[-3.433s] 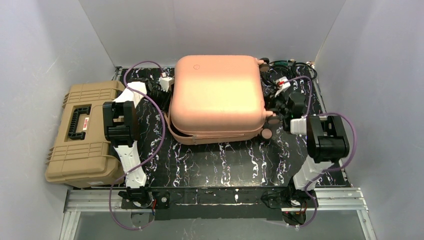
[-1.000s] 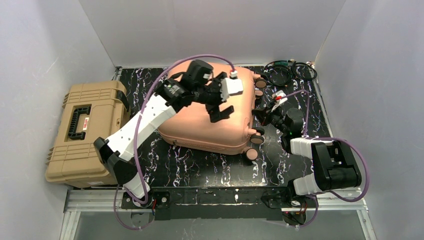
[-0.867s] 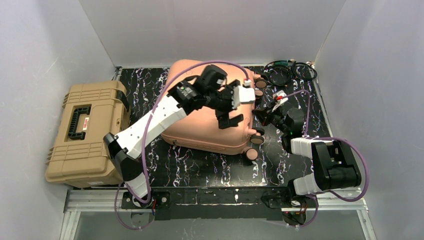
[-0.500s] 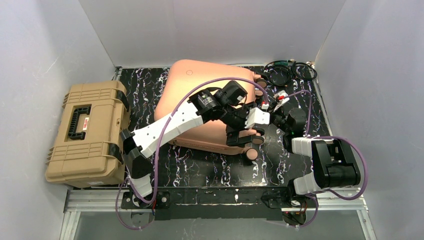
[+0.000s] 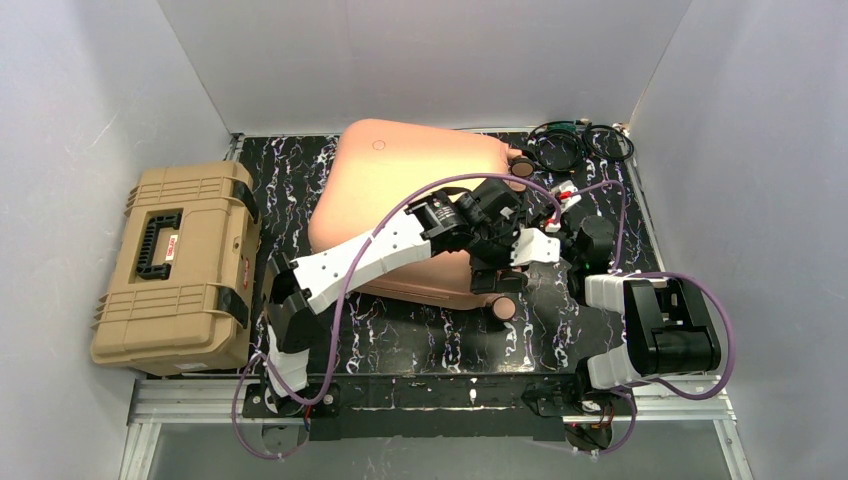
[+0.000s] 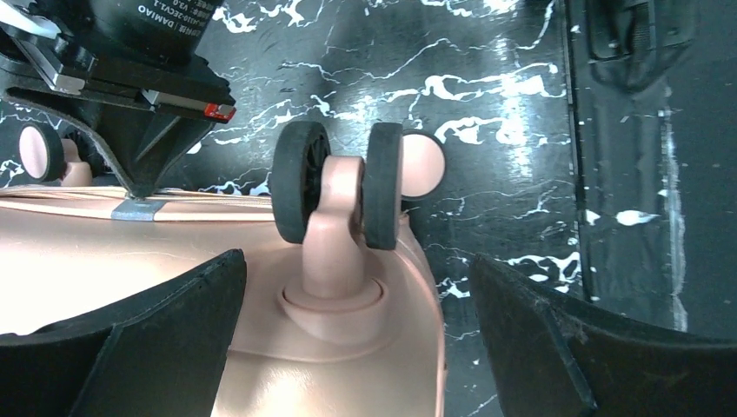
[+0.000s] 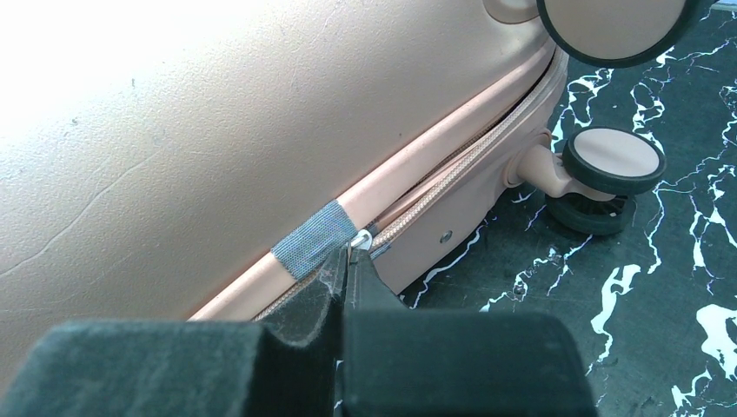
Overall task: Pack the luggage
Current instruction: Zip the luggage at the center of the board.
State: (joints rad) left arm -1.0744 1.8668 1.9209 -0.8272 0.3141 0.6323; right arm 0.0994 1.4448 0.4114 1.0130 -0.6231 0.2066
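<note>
Luggage point(image 5: 390, 190) lies flat, lid down, mid-back on the dark marbled surface point(image 5: 420, 330). Tan toolbox point(image 5: 170, 265) sits off to its left. Left gripper point(image 6: 356, 295) is released, its fingers point(image 6: 156, 321) straddling a corner wheel point(image 6: 339, 195) without touching it. Right gripper point(image 7: 346, 278) is clenched, tips against the zipper seam point(image 7: 452, 169) beside a grey tape patch point(image 7: 315, 239).

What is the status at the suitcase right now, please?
Left gripper open, straddling a caster wheel. Right gripper shut on the zipper pull. Luggage flat, lid down. Toolbox apart, far left.
</note>
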